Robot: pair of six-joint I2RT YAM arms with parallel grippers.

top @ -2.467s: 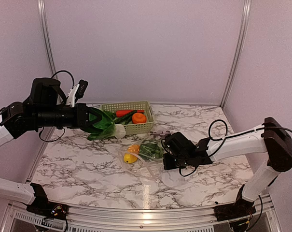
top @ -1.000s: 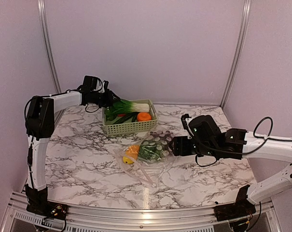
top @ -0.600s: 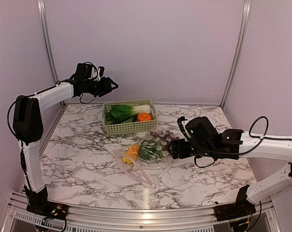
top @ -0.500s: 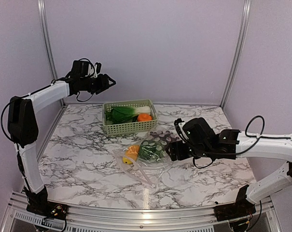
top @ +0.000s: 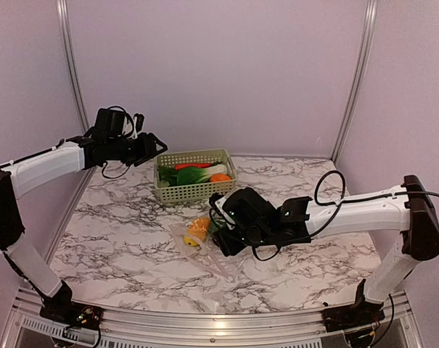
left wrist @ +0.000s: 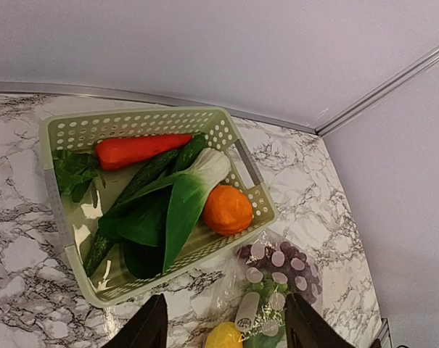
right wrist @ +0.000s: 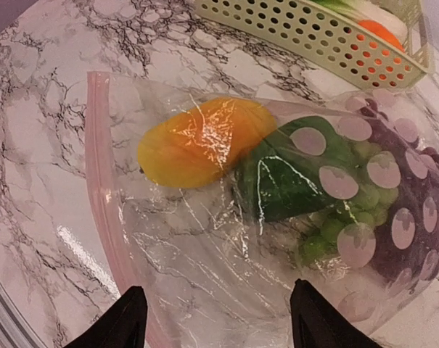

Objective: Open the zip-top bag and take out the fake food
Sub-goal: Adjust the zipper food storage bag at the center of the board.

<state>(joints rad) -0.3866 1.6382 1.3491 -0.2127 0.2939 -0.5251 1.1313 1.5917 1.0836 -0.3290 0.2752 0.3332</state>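
Observation:
The zip-top bag [top: 204, 245] lies flat on the marble in front of the basket, its pink zip strip [right wrist: 100, 181] on the left in the right wrist view. Fake food inside it: an orange-yellow piece [right wrist: 204, 141], a green leafy one [right wrist: 288, 174] and a purple grape bunch [right wrist: 411, 232]. My right gripper [top: 223, 243] hovers open over the bag's empty part [right wrist: 204, 246], holding nothing. My left gripper [top: 152, 146] is open and empty in the air left of the basket. The bag [left wrist: 277, 286] shows between its fingers, far below.
The pale green lattice basket [top: 194, 191] stands at the back centre. It holds a red carrot [left wrist: 141, 148], a bok choy [left wrist: 184, 196], an orange [left wrist: 227, 210] and a cucumber [left wrist: 143, 174]. Grey wall rails border the table at the back and on the left.
My left arm has put the bok choy in the basket and drawn back left. My right arm has swung left, so its gripper now sits over the bag.

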